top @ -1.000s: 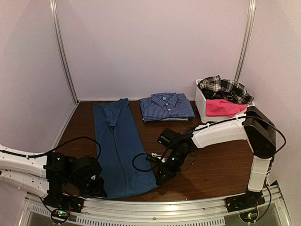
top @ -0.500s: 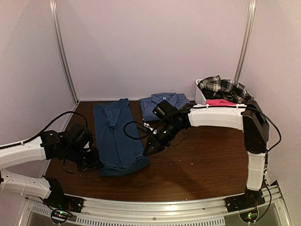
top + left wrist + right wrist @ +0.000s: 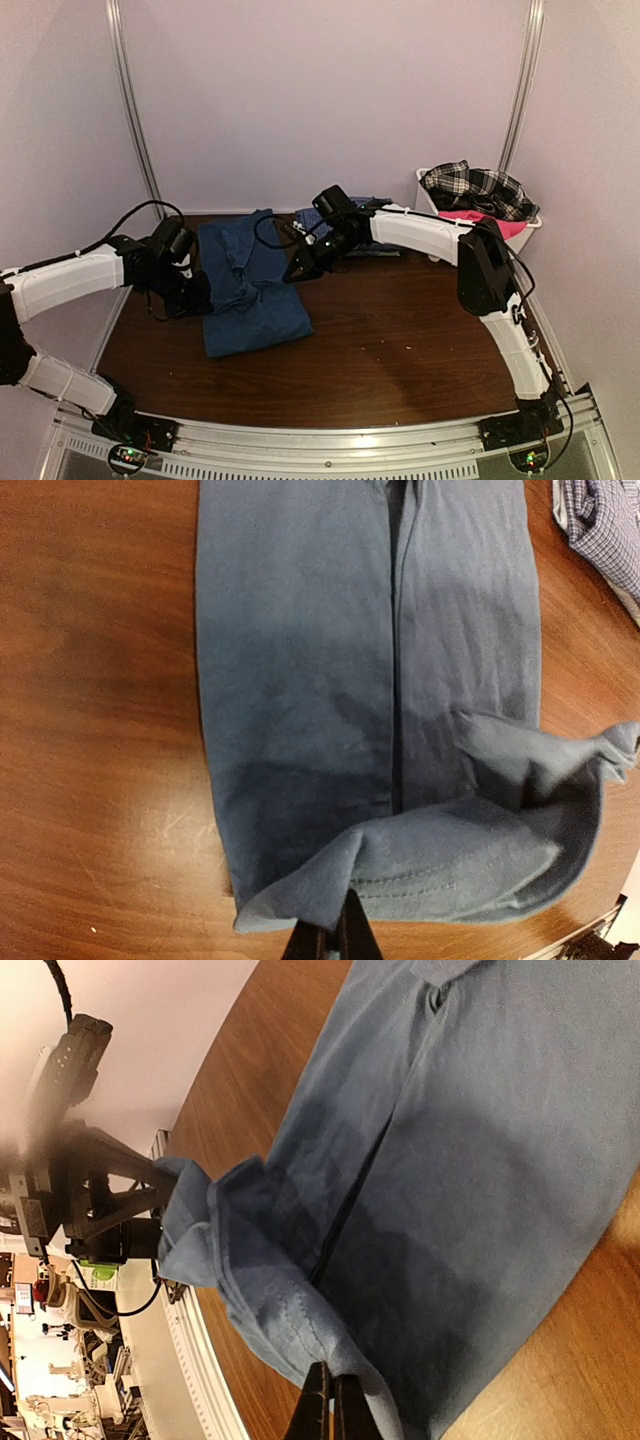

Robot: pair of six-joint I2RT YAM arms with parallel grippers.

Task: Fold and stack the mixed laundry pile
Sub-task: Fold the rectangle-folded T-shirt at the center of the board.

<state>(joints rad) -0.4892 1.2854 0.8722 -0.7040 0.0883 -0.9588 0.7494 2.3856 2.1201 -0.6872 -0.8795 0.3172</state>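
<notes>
The dark blue T-shirt (image 3: pixel 248 290) lies lengthwise on the left of the brown table (image 3: pixel 420 330), its near hem lifted and doubled back over its middle. My left gripper (image 3: pixel 197 292) is shut on the hem's left corner; in the left wrist view (image 3: pixel 335 932) the cloth (image 3: pixel 380 680) stretches away from it. My right gripper (image 3: pixel 292 274) is shut on the hem's right corner, seen in the right wrist view (image 3: pixel 331 1408) with the shirt (image 3: pixel 470 1150) beyond. The plaid shirt (image 3: pixel 478 187) and the pink piece (image 3: pixel 492 222) lie in the white bin (image 3: pixel 428 228).
A folded blue checked shirt (image 3: pixel 372 208) lies at the back centre, partly hidden by my right arm; its edge shows in the left wrist view (image 3: pixel 605 530). The bin stands at the back right by the wall.
Both grippers have carried the shirt's near hem away from the front edge towards the back, so the shirt now covers about two thirds of its earlier length. Both arms stretched out.
</notes>
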